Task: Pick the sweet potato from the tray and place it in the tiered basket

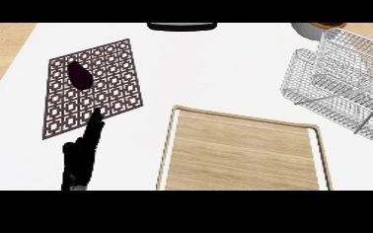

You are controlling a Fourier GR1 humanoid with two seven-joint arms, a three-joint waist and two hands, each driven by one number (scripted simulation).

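The wooden tray [244, 123] lies at the lower middle of the counter, and its board shows nothing on it. At the right stands the white wire tiered basket [331, 79]. Behind its top tier, an orange-brown thing [328, 25] shows at the view's upper edge beside a grey rounded shape; I cannot tell what it is. My left hand [80, 155] is at the lower left, one finger pointing up over the near edge of a patterned mat. The right hand does not show.
A dark brown lattice mat [94, 86] lies at the left with a dark purple oval object [79, 75] on it. A black rounded object [182, 26] sits at the far edge. Bare wood floor [15, 39] shows at the far left.
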